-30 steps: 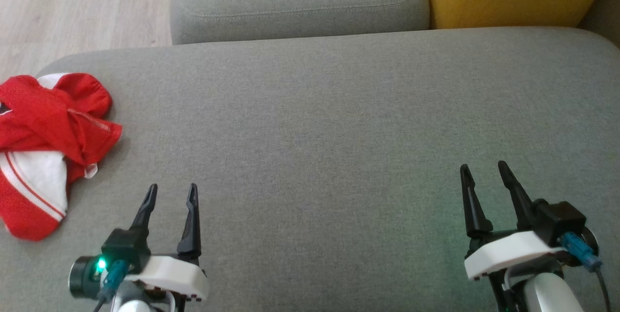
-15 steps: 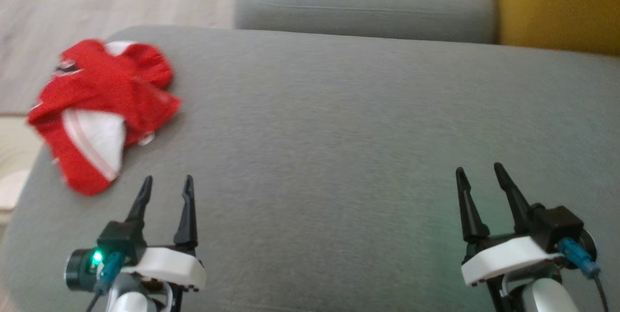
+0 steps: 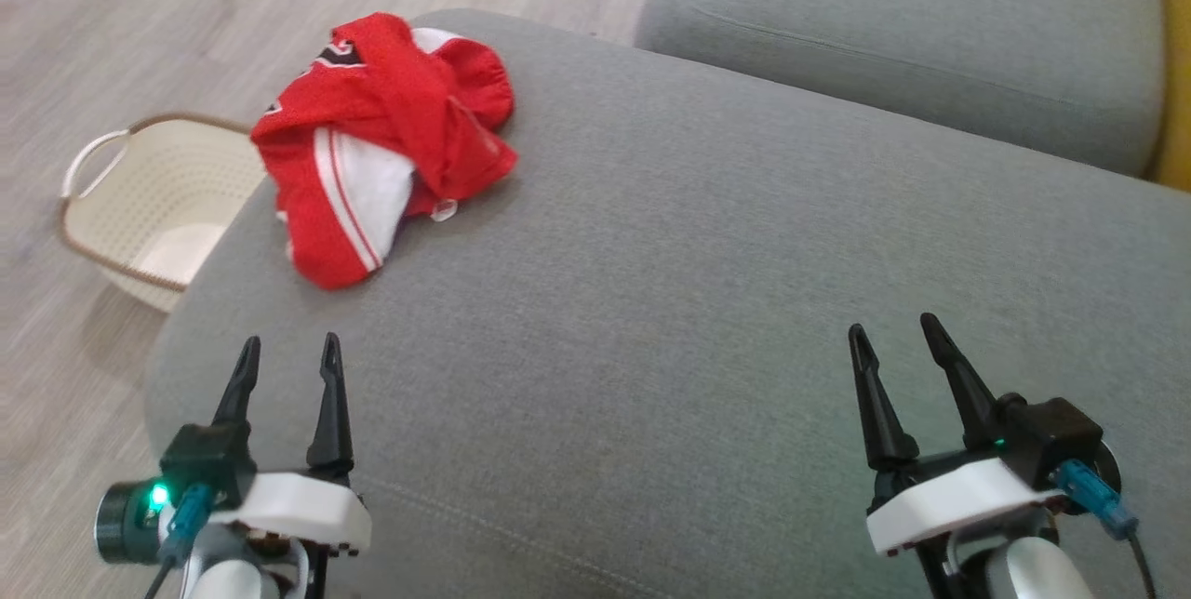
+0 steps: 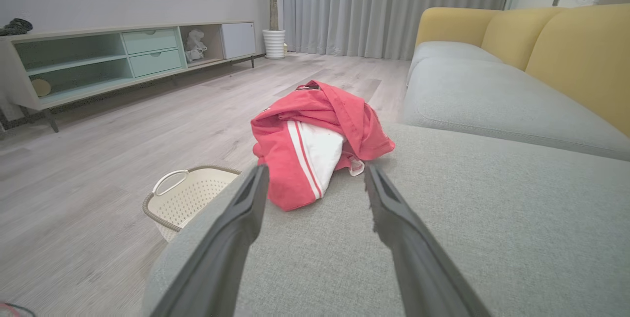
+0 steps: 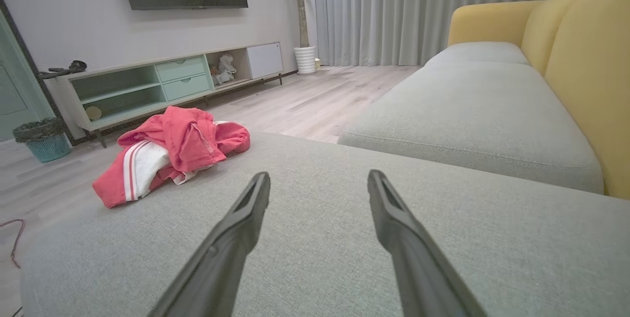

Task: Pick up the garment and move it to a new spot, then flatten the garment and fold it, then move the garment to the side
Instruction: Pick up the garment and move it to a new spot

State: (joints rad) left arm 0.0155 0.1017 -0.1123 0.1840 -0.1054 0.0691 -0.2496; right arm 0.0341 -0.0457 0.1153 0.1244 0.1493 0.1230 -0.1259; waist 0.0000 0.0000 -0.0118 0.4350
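Note:
The garment point(image 3: 381, 139) is a crumpled red top with white panels and stripes, lying at the far left corner of the grey sofa seat point(image 3: 707, 283). My left gripper point(image 3: 288, 352) hovers over the seat's near left, open and empty, pointing roughly toward the garment, well short of it. In the left wrist view the garment point(image 4: 315, 137) lies just beyond my left gripper point(image 4: 315, 175). My right gripper point(image 3: 893, 334) stands open and empty at the near right. The right wrist view has the garment point(image 5: 170, 152) far to the left of my right gripper point(image 5: 319, 179).
A cream perforated basket point(image 3: 153, 199) stands on the wooden floor beside the sofa's left edge, also in the left wrist view as the basket point(image 4: 189, 199). A second grey seat cushion point(image 3: 912, 32) and yellow backrest point(image 5: 585, 71) lie beyond. A TV cabinet point(image 5: 162, 85) lines the far wall.
The head camera has swung left: the garment now sits further right and higher in view and the basket has come in. Both grippers stay open and have swung left with it.

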